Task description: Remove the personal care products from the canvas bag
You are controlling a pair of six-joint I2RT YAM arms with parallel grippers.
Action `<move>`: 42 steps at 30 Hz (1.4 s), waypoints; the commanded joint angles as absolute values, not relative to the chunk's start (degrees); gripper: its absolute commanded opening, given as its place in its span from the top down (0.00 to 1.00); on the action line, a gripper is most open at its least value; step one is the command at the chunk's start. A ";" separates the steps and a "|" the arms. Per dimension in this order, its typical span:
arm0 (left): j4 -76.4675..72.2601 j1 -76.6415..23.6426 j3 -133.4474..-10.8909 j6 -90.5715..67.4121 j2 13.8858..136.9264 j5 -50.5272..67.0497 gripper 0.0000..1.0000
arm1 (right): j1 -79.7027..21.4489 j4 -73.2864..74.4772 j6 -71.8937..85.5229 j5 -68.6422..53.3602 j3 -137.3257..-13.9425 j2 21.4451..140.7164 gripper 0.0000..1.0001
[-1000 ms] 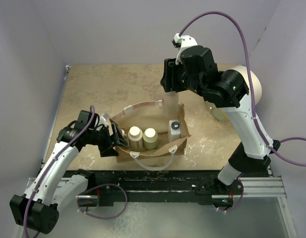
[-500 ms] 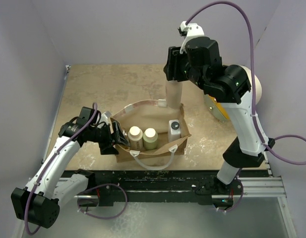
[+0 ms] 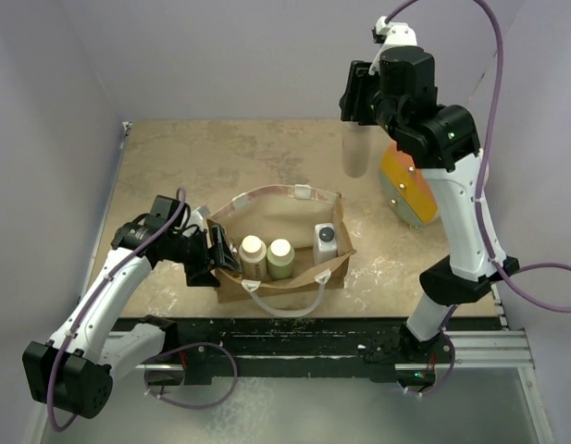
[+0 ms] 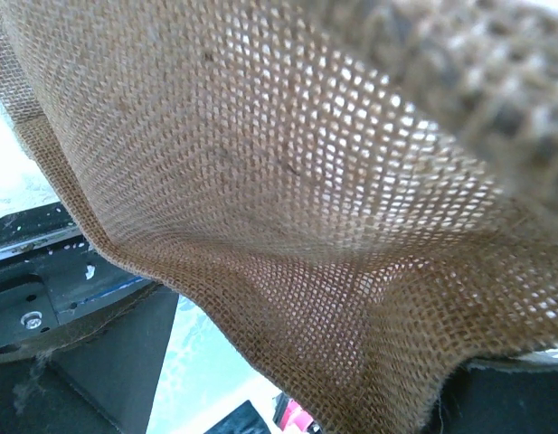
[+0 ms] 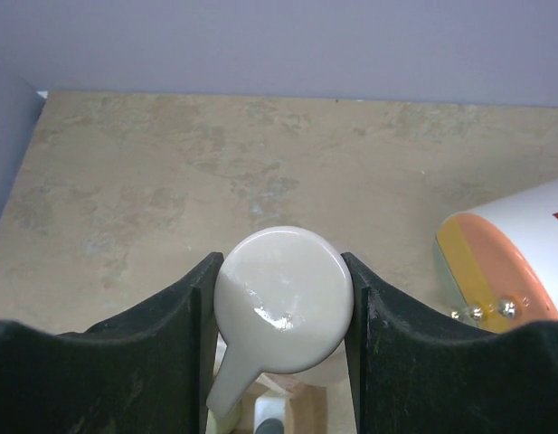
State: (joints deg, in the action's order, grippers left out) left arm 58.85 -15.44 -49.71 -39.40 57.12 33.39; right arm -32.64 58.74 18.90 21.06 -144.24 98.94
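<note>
At the canvas bag's (image 3: pixel 294 281) left end wall sits the left gripper (image 3: pixel 212 258). Its wrist view is filled with coarse weave, so it seems to be steadying the cloth, though I cannot tell whether its jaws are actually pinched on it. If that hold is loose, the soft bag could slide or fold when a bottle is drawn out. Inside the bag, from its left, stand the cream wide-capped bottle (image 3: pixel 253 248), the olive-green cream-capped bottle (image 3: pixel 280 251) and the white black-capped bottle (image 3: pixel 326 239). They are close together, so fingers reaching for one could topple its neighbour. I cannot make out a fifth bottle. Above and behind the bag's right far corner, clear of the rim, the tall beige pump bottle (image 3: pixel 356 155) hangs upright over the table (image 3: pixel 174 157). The right gripper (image 5: pixel 281 271) is closed only on the bottle's rounded, glossy pump head. That is the main risk, since the smooth dome could slip or the body could swing and drop. Further right of the bag lies the large white-orange-yellow cylinder (image 3: pixel 410 190), near enough that a careless lowering could set the bottle against it, or tip it on landing.
</note>
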 commanded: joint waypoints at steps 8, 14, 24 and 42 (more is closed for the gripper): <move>59.86 -15.29 -54.54 -34.70 61.24 26.27 0.20 | -26.35 31.40 15.05 18.88 -126.85 99.14 1.00; 61.08 -15.28 -55.76 -34.57 62.85 24.79 0.20 | -21.74 22.30 19.75 14.64 -117.17 101.16 1.00; 61.27 -15.29 -58.08 -32.43 68.35 23.79 0.21 | -19.86 8.71 26.15 19.36 -104.51 103.02 1.00; 62.87 -15.25 -58.34 -31.33 65.21 23.38 0.16 | -19.95 12.48 35.22 30.35 -95.48 103.21 0.37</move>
